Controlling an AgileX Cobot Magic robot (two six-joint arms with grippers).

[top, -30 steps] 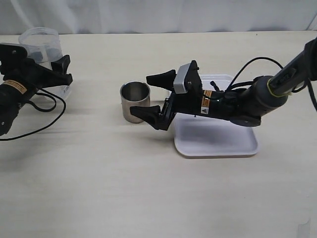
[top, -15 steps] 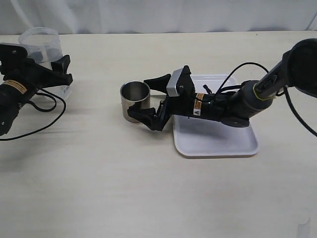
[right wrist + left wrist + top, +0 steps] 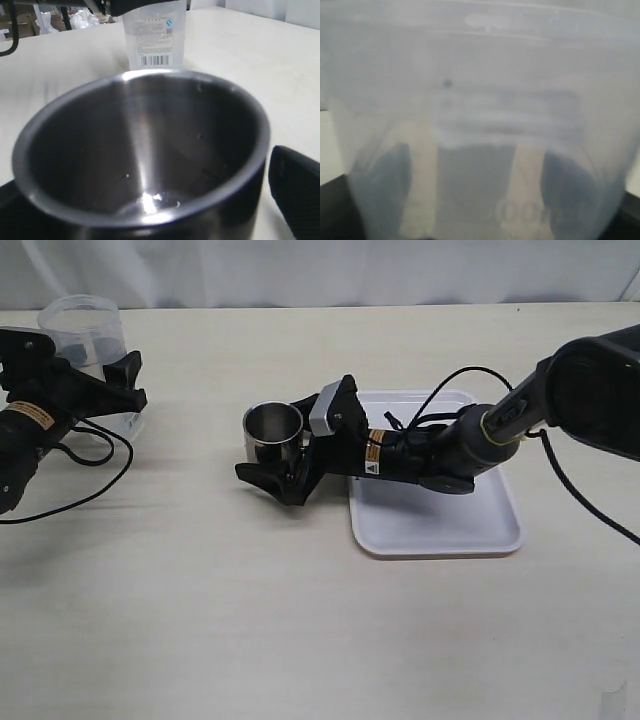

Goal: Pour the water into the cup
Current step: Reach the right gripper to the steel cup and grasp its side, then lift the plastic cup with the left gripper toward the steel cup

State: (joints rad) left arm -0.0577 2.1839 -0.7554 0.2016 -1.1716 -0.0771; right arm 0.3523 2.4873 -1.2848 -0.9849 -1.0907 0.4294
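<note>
while the right end effector is sitting spread around the cup, the left end effector is flanking the translucent container; grip: cannot tell.

In the left wrist view the container is filling the picture as a milky blur, spilling past every edge. I am failing to read its faint print or tell whether the left gripper is pressing it; its fingers are showing only as dark smudges. In the exterior view the cup is hiding the far finger of the right gripper. In the right wrist view the cup's base is being cut off by the frame, and the label behind is showing print too small to read.
</note>
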